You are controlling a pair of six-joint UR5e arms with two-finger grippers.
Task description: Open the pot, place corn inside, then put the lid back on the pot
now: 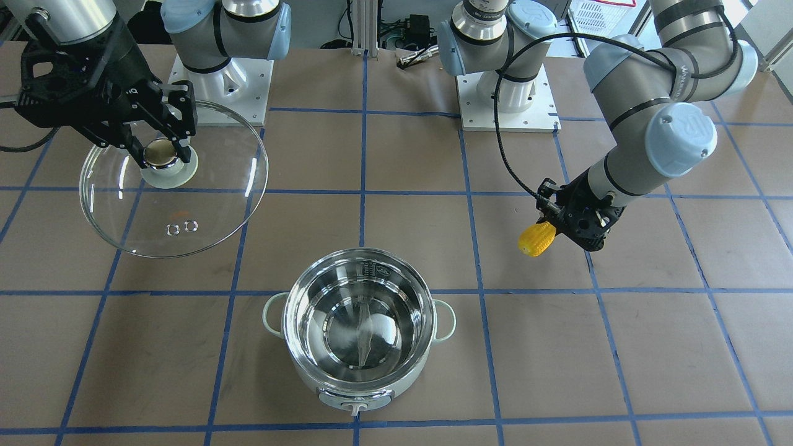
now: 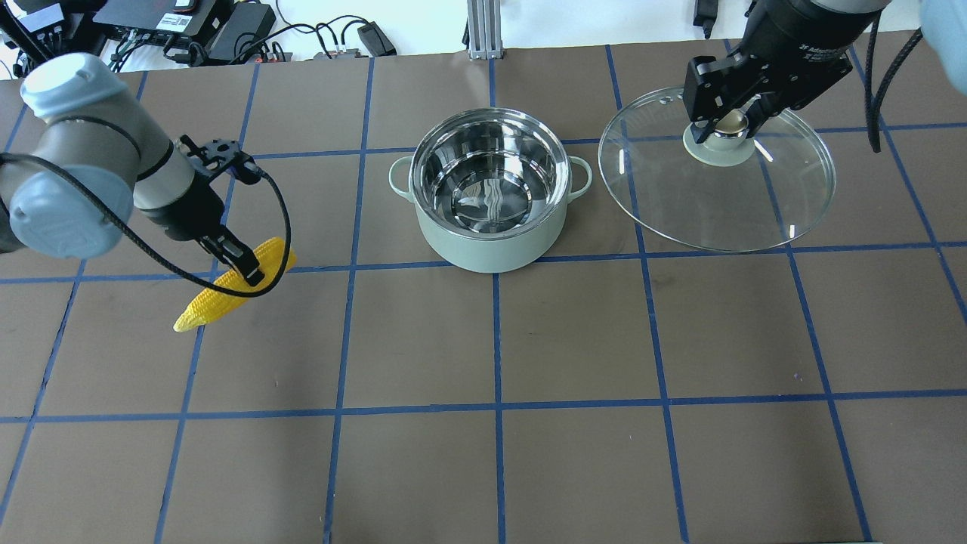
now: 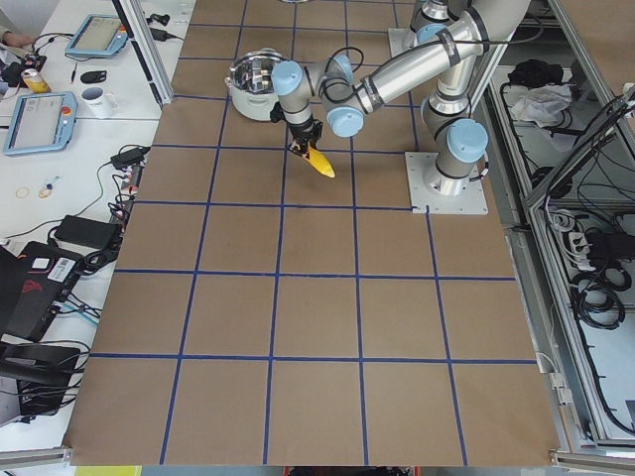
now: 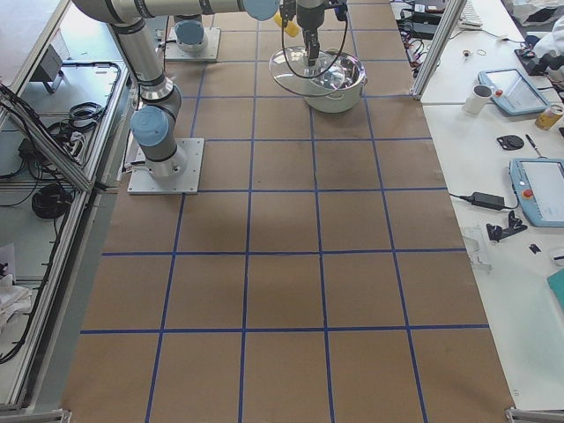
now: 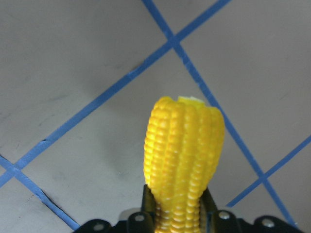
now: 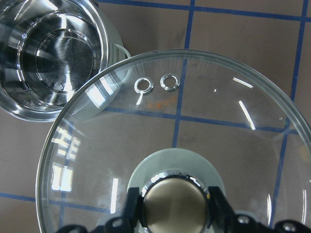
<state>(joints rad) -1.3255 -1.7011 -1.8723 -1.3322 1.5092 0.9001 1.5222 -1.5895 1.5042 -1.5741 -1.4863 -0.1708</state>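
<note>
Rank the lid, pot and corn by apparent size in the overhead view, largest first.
1. lid, though it is held above the table, nearer the camera, which exaggerates its lead
2. pot
3. corn, clearly smallest

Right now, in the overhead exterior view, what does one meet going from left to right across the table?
corn, held in the left gripper → open pot → lid, held in the right gripper

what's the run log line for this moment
pot: open, empty | left jaws: shut on corn, outside pot | right jaws: shut on lid by knob, off pot
</note>
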